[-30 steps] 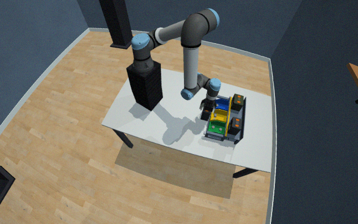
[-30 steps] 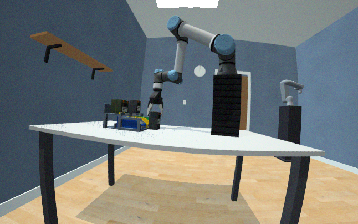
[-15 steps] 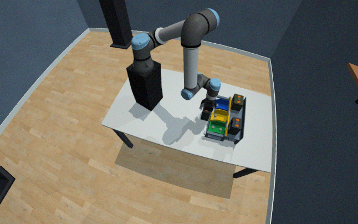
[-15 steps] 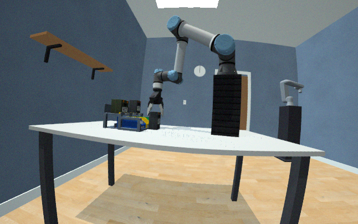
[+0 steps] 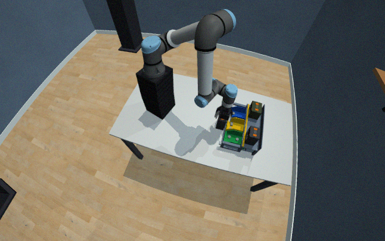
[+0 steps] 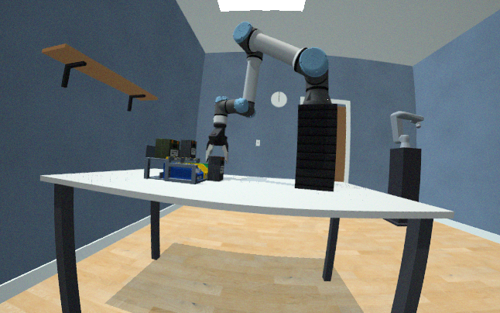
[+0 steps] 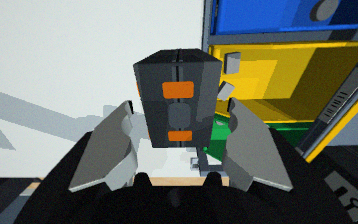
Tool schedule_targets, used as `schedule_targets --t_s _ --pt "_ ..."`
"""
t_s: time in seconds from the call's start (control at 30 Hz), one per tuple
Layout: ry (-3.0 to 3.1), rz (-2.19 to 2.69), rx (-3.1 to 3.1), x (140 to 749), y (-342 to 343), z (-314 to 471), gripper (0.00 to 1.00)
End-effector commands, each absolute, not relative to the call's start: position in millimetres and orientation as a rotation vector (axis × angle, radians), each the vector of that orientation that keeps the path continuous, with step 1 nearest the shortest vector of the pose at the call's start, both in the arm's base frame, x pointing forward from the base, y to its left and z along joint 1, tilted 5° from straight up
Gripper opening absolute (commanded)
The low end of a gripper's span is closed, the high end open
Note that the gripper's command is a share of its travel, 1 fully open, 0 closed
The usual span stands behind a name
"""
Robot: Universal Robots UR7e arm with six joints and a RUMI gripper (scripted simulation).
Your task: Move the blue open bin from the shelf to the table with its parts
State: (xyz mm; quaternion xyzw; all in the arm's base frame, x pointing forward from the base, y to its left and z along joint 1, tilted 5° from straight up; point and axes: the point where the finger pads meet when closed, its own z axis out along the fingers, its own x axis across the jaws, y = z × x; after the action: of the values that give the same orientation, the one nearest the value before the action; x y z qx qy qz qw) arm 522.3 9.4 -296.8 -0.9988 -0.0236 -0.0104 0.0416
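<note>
The blue open bin (image 5: 239, 112) sits in the far slot of a small grey shelf rack (image 5: 242, 128) on the table, with a grey part in it. It also shows in the side view (image 6: 182, 172) and at the top right of the wrist view (image 7: 285, 15). My gripper (image 5: 222, 114) hangs just in front of the rack, left of the blue bin. It is open, and its fingers stand apart on both sides of a dark grey box with orange marks (image 7: 177, 102). That box stands on the table (image 6: 216, 168).
A yellow bin (image 5: 235, 123) and a green bin (image 5: 233, 137) sit beside the blue one in the rack. An olive box (image 5: 255, 110) and a dark box (image 5: 254, 133) sit on the rack's back level. The arm's black pedestal (image 5: 155, 89) stands at the table's left.
</note>
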Motion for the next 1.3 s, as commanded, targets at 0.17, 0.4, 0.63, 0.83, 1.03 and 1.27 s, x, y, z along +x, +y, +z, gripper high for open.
schedule_targets --t_s 0.17,0.4,0.63,0.83,1.03,1.27 --pt "-0.072 -0.034 -3.058 523 9 -296 0.72" --pt "-0.072 -0.034 -3.058 523 9 -296 0.72" --pt "-0.072 -0.034 -3.058 523 9 -296 0.72" --pt "-0.072 -0.034 -3.058 523 9 -296 0.72" --pt "-0.072 -0.034 -3.058 523 9 -296 0.72" --pt "-0.072 -0.034 -3.058 523 8 -286 0.72"
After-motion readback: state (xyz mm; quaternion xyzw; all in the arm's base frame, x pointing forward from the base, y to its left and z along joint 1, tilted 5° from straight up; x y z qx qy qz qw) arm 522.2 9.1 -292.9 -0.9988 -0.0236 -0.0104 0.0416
